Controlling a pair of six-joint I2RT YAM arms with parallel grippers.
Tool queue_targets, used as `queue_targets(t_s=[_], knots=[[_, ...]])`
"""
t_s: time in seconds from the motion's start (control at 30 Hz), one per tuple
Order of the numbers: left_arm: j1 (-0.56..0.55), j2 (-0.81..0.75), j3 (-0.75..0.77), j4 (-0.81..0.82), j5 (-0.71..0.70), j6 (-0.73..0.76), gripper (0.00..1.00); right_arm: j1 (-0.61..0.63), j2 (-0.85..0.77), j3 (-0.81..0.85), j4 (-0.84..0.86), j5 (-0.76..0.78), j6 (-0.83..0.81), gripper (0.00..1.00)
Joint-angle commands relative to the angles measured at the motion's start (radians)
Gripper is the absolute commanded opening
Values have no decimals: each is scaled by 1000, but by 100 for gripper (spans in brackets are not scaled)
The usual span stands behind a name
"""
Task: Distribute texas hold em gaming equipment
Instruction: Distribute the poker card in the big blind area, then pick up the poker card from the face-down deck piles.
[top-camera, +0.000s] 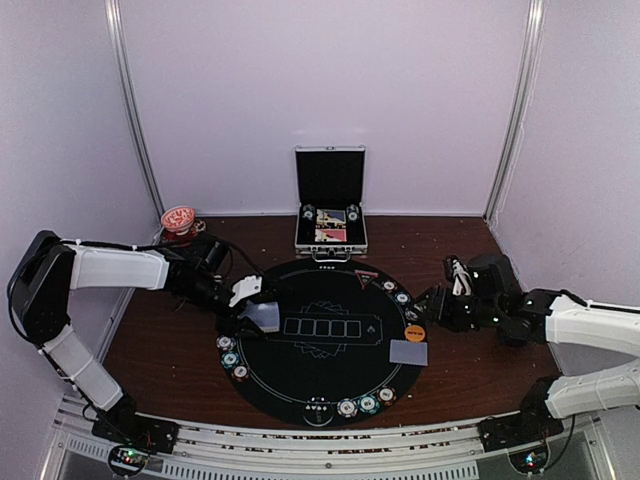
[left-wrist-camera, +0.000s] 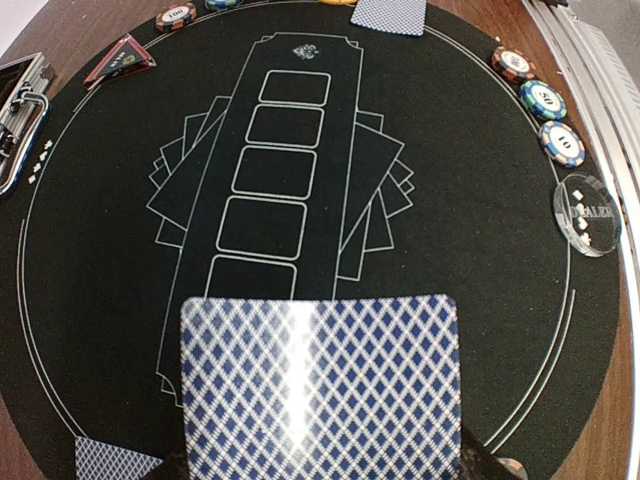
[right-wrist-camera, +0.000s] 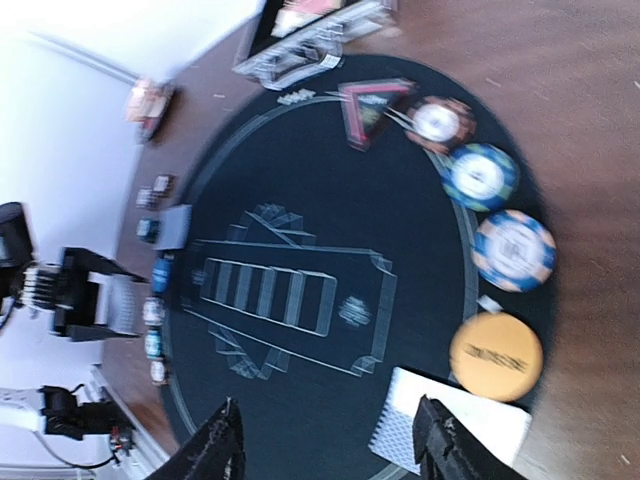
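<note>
A round black poker mat lies in the middle of the table. Over its left edge my left gripper is shut on a playing card with a blue diamond back; the card covers the fingertips in the left wrist view. My right gripper hangs open over the mat's right side with nothing between its fingers. Just left of it lie an orange button disc and a face-down card. Beyond the disc, striped chips line the rim. More chips sit at the left edge, and others at the near edge.
An open silver case stands at the back holding cards and chips. A red-patterned bowl sits back left. On the mat lie a clear dealer disc, a red triangle marker and another face-down card.
</note>
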Motion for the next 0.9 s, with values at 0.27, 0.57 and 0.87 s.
queue_targets(t_s=[0.27,0.57,0.87], knots=[[5,12,18,7,26,18,61,172,571,303,519,-294,-33,63],[5,-7,14,7,30,19,61,269,908,596,609,-346,56,65],[6,-10,12,6,34,20,61,279,1042,693,647,-355,98,66]])
